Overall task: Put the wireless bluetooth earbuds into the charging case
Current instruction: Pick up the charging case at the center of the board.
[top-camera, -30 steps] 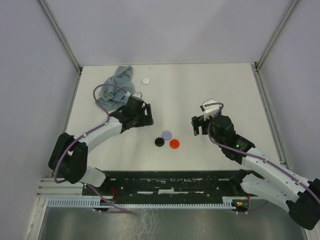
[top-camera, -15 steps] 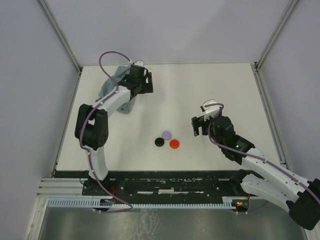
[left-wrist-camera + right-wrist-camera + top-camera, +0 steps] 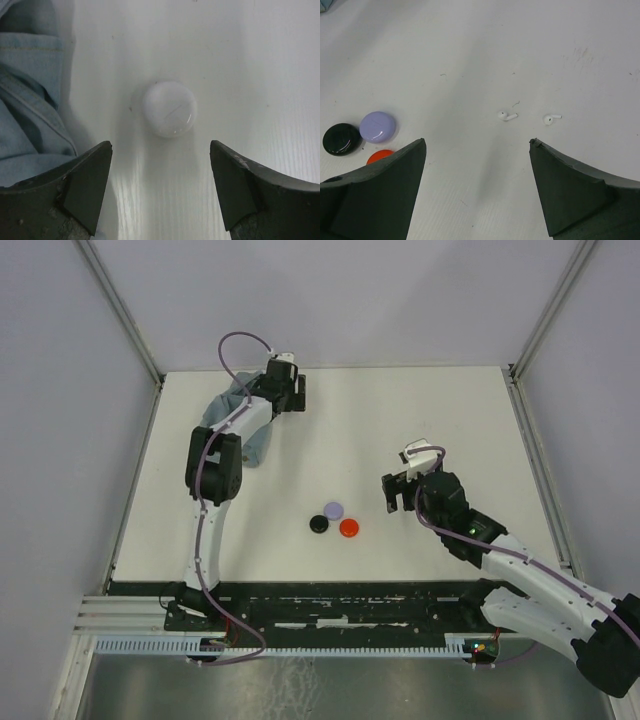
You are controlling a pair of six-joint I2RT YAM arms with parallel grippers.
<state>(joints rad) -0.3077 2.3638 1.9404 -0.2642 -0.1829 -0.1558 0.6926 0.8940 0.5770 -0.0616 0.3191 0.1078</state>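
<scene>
Since half a second ago the left arm has stretched farther toward the far corner. Its left gripper now hovers with jaws spread wide over a white round case, probably the charging case, just beside the denim cloth. Mid-table lie the black disc, lavender disc and red disc. Right of them, two white earbuds lie apart on the table, ahead of the right gripper, which is spread and empty.

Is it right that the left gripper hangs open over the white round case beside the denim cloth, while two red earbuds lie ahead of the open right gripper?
Not quite: the earbuds are white, not red, as the right wrist view shows. The rest holds: left gripper open over the white round case beside the denim cloth, right gripper open.
</scene>
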